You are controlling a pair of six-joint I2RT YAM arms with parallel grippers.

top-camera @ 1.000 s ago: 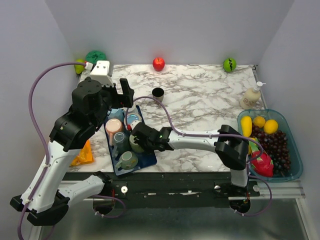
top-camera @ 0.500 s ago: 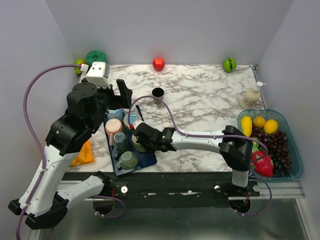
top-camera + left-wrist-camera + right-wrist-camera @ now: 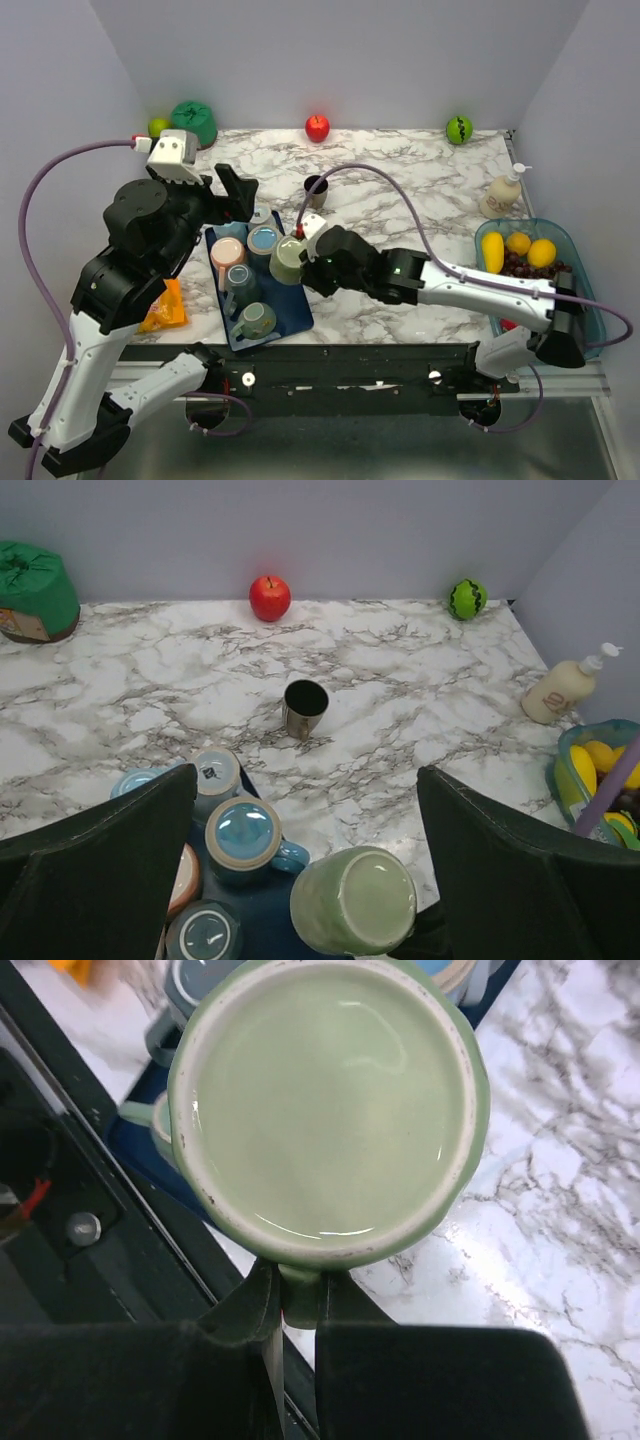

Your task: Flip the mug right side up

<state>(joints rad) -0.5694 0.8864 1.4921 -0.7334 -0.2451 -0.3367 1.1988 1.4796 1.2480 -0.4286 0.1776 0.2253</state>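
1 pale green glazed ceramic mug (image 3: 287, 262) hangs over the right edge of a dark blue rectangular tray (image 3: 297, 321). It is tilted, with its flat unglazed-rimmed base turned up toward the cameras, so it is not yet right side up. The right gripper (image 3: 298, 1298) has its jaws clenched on the mug's handle, which shows as a green strip pinched between the 2 black fingers in the right wrist view. The mug is clear of the tray. On the tray just left of it stand a salmon-pink mug (image 3: 228, 250), a blue mug (image 3: 263, 240) and a dark teal mug (image 3: 240, 278). The left gripper (image 3: 305, 775) hovers above the tray's far end with its jaws spread wide and holding nothing. Beyond the tray, a small dark metal cup (image 3: 316, 187) stands upright on the white marble counter (image 3: 420, 190).
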